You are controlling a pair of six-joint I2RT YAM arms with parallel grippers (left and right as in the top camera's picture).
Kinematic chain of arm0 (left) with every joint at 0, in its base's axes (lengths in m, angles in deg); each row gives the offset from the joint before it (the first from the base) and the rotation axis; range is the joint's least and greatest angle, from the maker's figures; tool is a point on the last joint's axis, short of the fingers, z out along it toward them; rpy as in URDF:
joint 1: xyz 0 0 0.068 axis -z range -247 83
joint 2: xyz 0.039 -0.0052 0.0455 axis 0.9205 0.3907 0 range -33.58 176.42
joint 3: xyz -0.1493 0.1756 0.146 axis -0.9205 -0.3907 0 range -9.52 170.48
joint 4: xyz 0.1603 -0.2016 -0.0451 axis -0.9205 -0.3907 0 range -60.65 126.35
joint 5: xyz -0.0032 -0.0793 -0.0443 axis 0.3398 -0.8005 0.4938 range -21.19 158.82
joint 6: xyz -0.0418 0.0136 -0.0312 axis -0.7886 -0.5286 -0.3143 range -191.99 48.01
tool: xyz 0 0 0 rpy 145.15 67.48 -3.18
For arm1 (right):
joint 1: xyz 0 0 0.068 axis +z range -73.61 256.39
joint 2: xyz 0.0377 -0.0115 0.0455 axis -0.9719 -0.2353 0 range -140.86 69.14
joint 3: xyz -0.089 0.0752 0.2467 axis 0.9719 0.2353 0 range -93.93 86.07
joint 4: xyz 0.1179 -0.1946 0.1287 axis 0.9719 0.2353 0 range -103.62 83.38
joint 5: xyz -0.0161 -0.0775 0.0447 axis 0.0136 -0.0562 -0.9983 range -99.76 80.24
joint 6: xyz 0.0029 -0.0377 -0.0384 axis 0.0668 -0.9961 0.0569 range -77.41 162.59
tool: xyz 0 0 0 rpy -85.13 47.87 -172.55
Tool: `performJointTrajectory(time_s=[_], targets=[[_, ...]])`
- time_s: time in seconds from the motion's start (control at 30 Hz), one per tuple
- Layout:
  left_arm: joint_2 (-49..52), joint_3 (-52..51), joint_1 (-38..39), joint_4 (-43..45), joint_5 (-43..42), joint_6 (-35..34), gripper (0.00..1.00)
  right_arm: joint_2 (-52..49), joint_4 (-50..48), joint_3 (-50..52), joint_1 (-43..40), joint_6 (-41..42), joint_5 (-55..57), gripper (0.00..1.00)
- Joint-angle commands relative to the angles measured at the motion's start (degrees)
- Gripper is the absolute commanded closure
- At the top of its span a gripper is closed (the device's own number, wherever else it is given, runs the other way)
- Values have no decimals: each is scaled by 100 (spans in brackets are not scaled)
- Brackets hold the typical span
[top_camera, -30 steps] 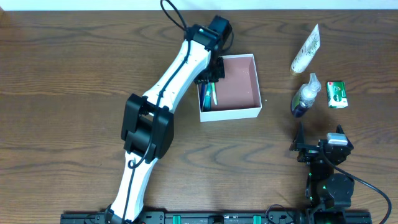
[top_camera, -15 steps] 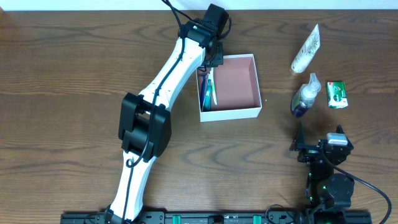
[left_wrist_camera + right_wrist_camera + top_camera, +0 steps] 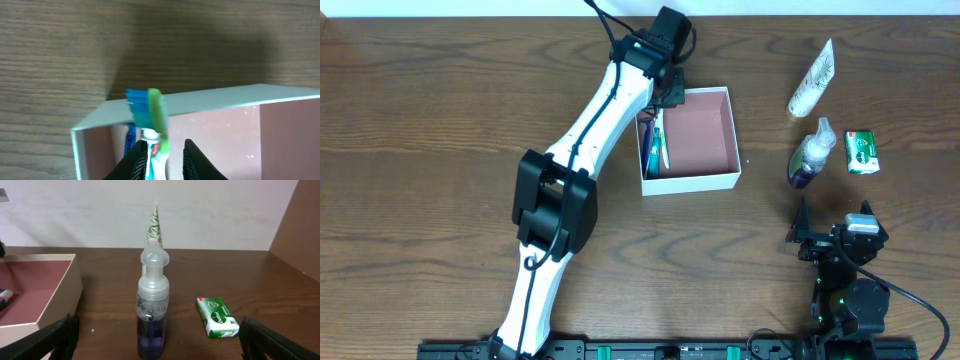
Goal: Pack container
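Here, from overhead, the container stands right of centre on the table, toward its far edge. The left gripper hovers at the box's far left corner. Its fingers are parted on either side of a toothbrush, which lies along the left wall with its head above the rim. The wrist view is blurred, so I cannot tell whether a finger brushes the handle. The right gripper sits near the front edge, fingers spread wide and empty, facing a bottle. A tube stands behind the bottle and a soap pack lies to its right.
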Motion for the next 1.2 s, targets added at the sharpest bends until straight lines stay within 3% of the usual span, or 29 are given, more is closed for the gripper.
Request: performJointTrajectory(time_s=[0.0,0.37,1.17], targets=[[-61,-90,79,-17,-31,-168,75,31,26,11,63,-39,-4,1],[-52,-181,85,-149,341,-192,75,31,26,11,63,-39,-4,1],[345,-184,81,-192,337,-192,75,31,26,11,63,-39,-4,1]])
